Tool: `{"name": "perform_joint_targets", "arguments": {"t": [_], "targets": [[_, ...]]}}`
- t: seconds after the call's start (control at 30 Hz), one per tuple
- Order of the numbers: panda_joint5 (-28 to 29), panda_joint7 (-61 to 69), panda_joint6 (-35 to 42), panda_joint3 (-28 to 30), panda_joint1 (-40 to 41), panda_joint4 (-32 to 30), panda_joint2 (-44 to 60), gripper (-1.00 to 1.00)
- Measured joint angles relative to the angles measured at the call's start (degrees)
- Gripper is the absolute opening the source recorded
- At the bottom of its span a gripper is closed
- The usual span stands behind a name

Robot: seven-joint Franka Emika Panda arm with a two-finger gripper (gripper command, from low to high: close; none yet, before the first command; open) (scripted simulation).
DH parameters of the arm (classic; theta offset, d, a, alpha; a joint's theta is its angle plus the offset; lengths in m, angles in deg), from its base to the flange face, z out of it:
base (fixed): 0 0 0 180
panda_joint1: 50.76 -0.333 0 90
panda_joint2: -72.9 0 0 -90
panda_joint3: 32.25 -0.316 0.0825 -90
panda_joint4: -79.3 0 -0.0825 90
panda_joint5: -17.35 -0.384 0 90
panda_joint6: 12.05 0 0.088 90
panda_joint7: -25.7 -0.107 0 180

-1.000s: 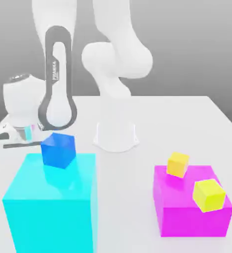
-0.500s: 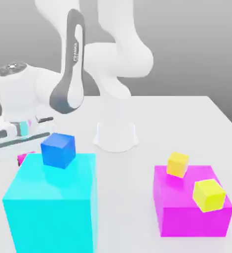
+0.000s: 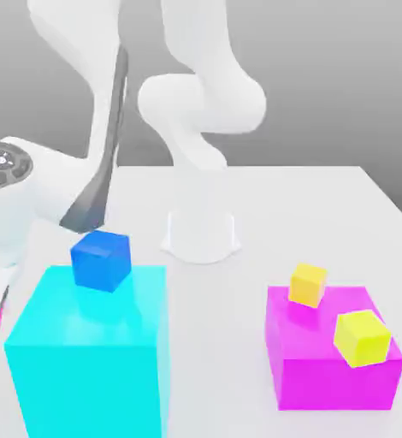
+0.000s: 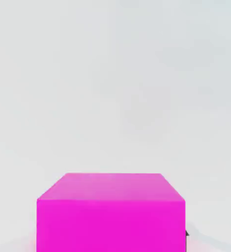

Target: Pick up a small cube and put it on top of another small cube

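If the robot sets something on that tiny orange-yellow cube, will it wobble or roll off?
The orange-yellow cube probably won't roll: it has flat faces and sits flat on the big magenta block. It may slide if nudged, since its faces look smooth. Its top is small, so anything landing off-centre could tip.

Before me, a small blue cube (image 3: 101, 260) sits on the large cyan block (image 3: 89, 355) at lower left. At lower right, a lemon-yellow cube (image 3: 363, 337) rests on the large magenta block (image 3: 333, 368). Everything stands on the white table (image 3: 324, 214).
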Motion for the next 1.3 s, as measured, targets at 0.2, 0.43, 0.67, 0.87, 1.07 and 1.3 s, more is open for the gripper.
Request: {"name": "perform_joint_targets", "arguments": {"t": [0.2,0.43,0.67,0.87,1.07,1.3], "targets": [[11.02,11.31,-0.58,-0.08,-2.19,9.26,4.18,-1.00],[19.52,18.20,-0.26,-0.82,-6.47,17.69,5.33,-1.00],[11.03,11.66,6.20,-9.71,-15.88,14.56,-1.75,-1.00],[3.50,4.15,10.95,-17.55,-23.75,11.91,-7.05,-1.00],[-2.71,-11.61,16.19,-21.91,-29.59,6.11,-13.28,-1.00],[-11.48,-32.60,20.24,-24.07,-34.54,-2.49,-22.16,-1.00]]}}
